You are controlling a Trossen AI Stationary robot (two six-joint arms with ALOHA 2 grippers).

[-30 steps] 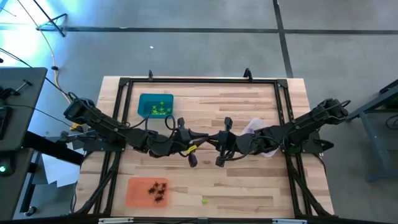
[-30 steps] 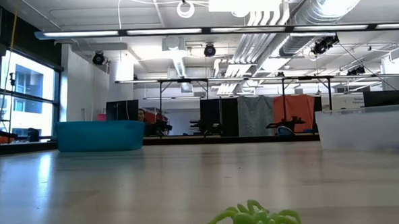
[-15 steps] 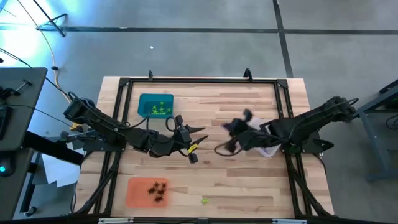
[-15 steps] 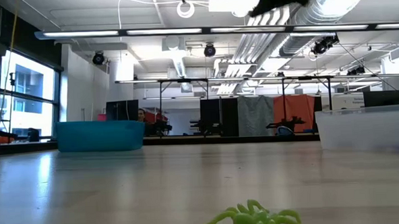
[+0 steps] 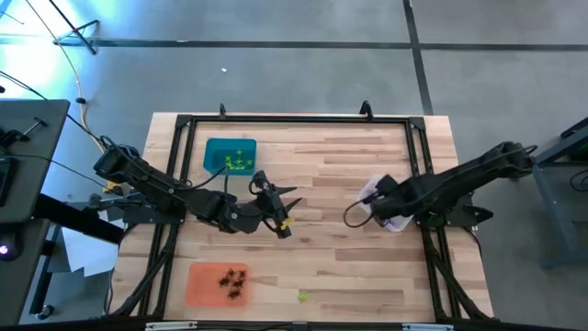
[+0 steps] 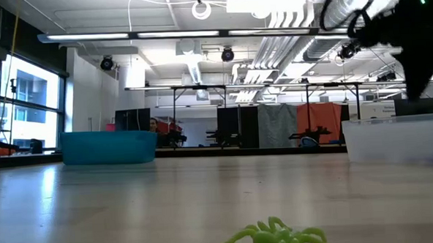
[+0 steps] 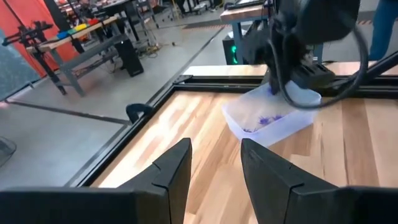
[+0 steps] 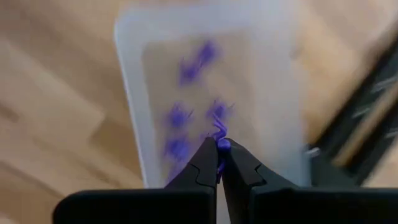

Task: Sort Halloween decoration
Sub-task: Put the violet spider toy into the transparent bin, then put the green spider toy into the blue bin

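Observation:
My right gripper hovers over the clear tray at the table's right side, shut on a purple spider piece. Several purple pieces lie in that tray. My left gripper is open near the table's middle and holds nothing. The teal tray holds yellow-green pieces, and the orange tray holds black ones. One yellow-green piece lies loose on the table by the near edge. My right gripper pinches a purple spider piece between its two fingertips, coming from above and pointing down. The piece is lifted clear over the clear tray, and a thin leg sticks out past the fingertips.
The teal tray sits at the far left, the orange tray at the near left, the clear tray at the right. A black frame runs along the table's edges. Bare wood lies between the trays. A cable loop hangs beside my right gripper.
My right gripper has come down from the table's middle, where it stood close to the left gripper, and swung toward the right edge until it is over the clear tray. My left gripper has drawn back slightly toward the left.

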